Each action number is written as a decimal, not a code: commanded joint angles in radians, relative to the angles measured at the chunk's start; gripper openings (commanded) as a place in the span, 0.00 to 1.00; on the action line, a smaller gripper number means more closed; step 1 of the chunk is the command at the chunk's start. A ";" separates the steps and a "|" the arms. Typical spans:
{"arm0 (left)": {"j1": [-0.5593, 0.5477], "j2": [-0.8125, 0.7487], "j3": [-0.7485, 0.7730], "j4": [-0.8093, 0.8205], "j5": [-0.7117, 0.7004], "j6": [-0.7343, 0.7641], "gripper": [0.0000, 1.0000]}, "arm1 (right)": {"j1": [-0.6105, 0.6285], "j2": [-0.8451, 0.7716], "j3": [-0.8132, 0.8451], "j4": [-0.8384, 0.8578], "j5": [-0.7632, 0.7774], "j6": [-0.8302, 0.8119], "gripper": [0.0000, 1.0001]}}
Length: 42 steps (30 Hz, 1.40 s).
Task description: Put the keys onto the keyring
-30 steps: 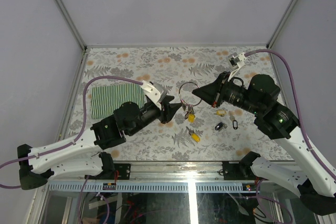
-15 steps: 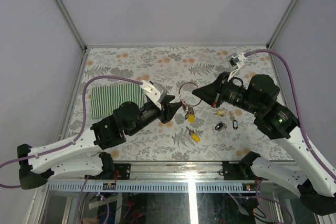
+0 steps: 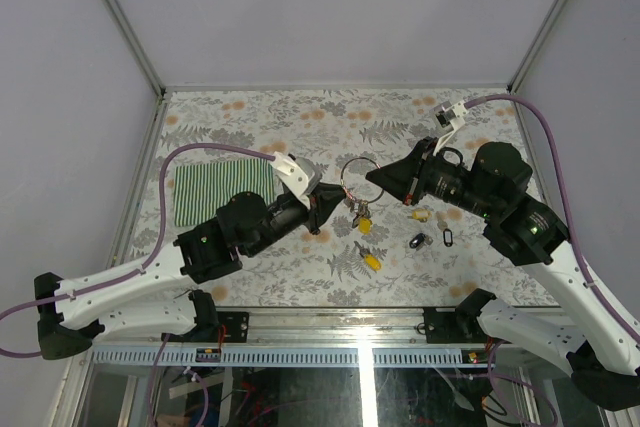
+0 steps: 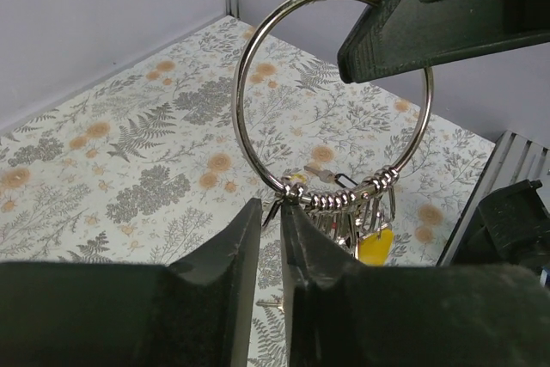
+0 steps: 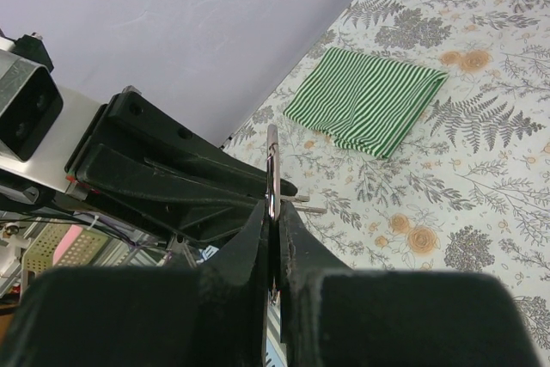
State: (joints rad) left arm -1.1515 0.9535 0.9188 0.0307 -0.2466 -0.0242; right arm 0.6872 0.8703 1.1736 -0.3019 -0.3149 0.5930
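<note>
Clamps right gripper (image 5: pixel 273 212) on keyring (image 4: pixel 238 113), keys (image 4: pixel 375 245) hanging; moves left gripper (image 4: pixel 268 212) slightly forward from half-second earlier, fingers nearly together, hold unclear.

Keyring (image 4: pixel 238 105): plain polished silver. Keys (image 4: pixel 344 202) strung on it: silver, one with a yellow head. Loose key (image 3: pixel 371 260), at 6 o'clock from the ring: yellow head, silver blade. Fob (image 3: pixel 418 241) and oval loop (image 3: pixel 447 237), at 4 o'clock: black. Cloth (image 3: pixel 222 192), at 9 o'clock: green and white stripes. Table (image 3: pixel 260 117): cream print, grey ferns, orange blossoms. Left gripper (image 4: pixel 268 221) and right gripper (image 5: pixel 273 212): matt black. Arms (image 3: pixel 130 282): white shells, black joints. Cables (image 3: pixel 545 137): purple. Walls (image 3: pixel 320 7): pale lilac-grey.
</note>
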 commanded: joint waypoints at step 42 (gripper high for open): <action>-0.013 0.203 0.518 -0.856 -0.025 0.289 0.00 | 0.003 -0.108 -0.045 -0.036 0.030 -0.217 0.34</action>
State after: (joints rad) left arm -1.1660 1.1587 1.3899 -0.8177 -0.2668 0.2432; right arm 0.6930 0.7708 1.1660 -0.4187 -0.2493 0.3882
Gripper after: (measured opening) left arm 0.020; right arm 0.331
